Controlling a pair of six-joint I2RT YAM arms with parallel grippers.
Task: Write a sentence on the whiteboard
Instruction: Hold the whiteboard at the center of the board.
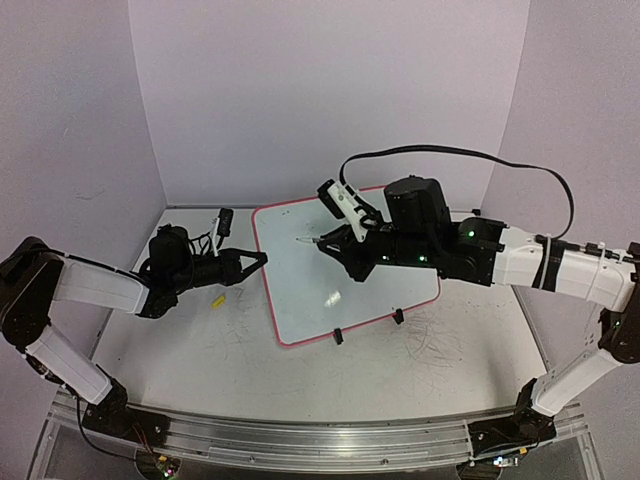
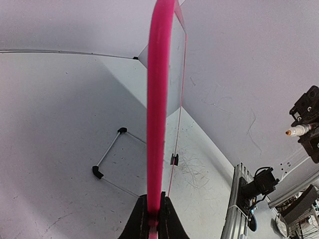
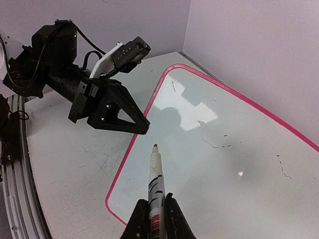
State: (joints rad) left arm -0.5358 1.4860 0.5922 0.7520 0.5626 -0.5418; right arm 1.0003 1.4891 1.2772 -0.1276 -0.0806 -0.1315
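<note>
Whiteboard lies on the table, its two black clip feet on the near edge. The board's left rim is clamped by the left gripper. In the left wrist view the pink rim is seen pinched between the closed fingers. In the right wrist view this gripper meets the rim at the board's left edge. A marker is gripped by the right gripper, which is set over the board's far-left part. In the right wrist view the marker is squeezed between the fingers, with the tip pointed at the board just inside the left rim. Contact between tip and surface cannot be told. A few faint dashes are seen mid-board, and whether they are words cannot be told. Light glare is reflected on the board's far part. Grey scribbles are marked on the table just right of the feet. A small yellow item is lying on the table left of the board, near the left gripper.
</note>
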